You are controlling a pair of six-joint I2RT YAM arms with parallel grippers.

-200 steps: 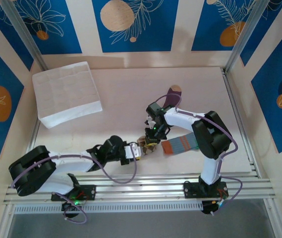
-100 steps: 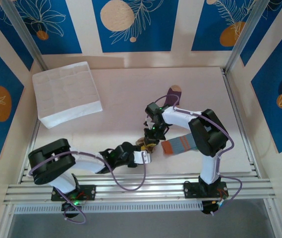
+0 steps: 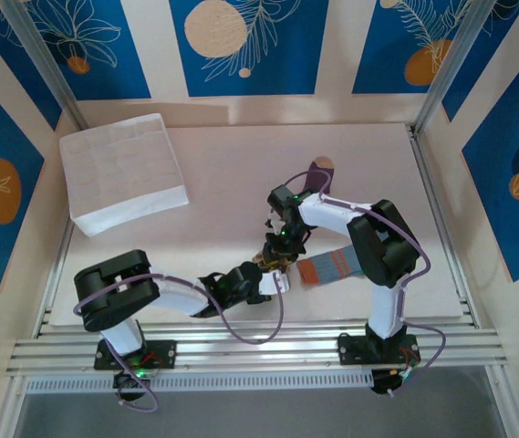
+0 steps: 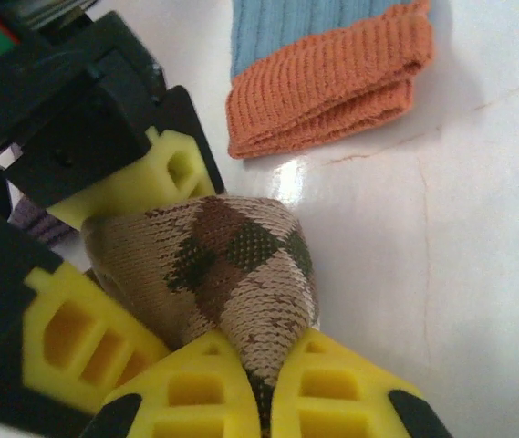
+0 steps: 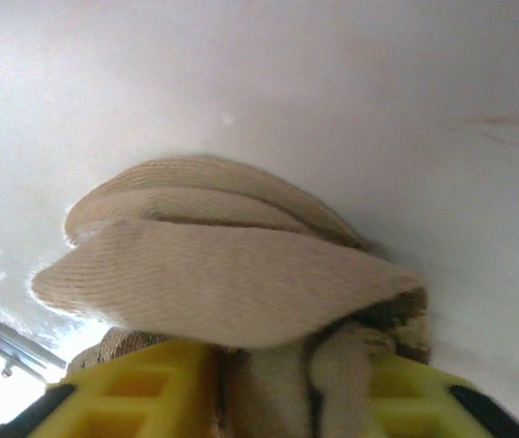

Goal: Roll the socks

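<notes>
Table point(image 3: 223, 164): work sits at its near middle. Blue sock point(image 3: 337, 265): flat, long axis left-right, cuff end just beside the roll, not touching. Brown sock point(image 4: 232, 265): bunched part-roll, held between both arms. Left gripper point(image 4: 264, 394): clamped on its near-left fold. Right gripper point(image 5: 273, 388): opening on its far side, opposite.

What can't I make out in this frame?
- Top external: diamond-patterned sock too small and covered by left gripper and right gripper; roll progress unclear.
- Top external: purple sock largely behind the right arm.
- Left wrist: blue-grey sock cut off by the top edge.
- Right wrist: sock fabric blurred at close range.
</notes>
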